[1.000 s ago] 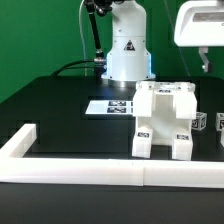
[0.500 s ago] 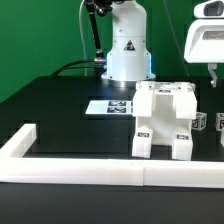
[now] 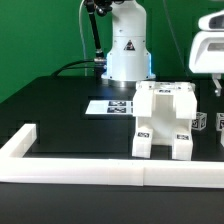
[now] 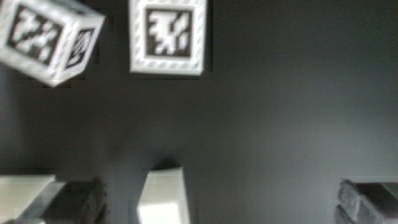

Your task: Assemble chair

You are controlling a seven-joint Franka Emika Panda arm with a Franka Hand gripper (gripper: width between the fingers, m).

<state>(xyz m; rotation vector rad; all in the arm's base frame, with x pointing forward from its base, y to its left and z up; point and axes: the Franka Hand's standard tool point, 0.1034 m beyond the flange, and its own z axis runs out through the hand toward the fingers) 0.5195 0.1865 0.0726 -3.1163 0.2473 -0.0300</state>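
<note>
Chair point(image 3: 163, 120): chunky white part-built assembly. It stands on the black worktop point(image 3: 60, 115), right of centre in the exterior view, just in front of the marker board point(image 3: 110, 106) and behind the white border rail point(image 3: 90, 172).
Tagged blocks point(image 3: 201, 122): loose, near the chair on the exterior view's right.
End effector point(image 3: 216, 88): raised above those blocks, jaws spread, nothing between them.
Robot base point(image 3: 127, 50): behind the marker board.

Green backdrop point(image 3: 40, 30) behind, black tabletop point(image 3: 50, 105), low white border rail point(image 3: 80, 170) along front edge
</note>
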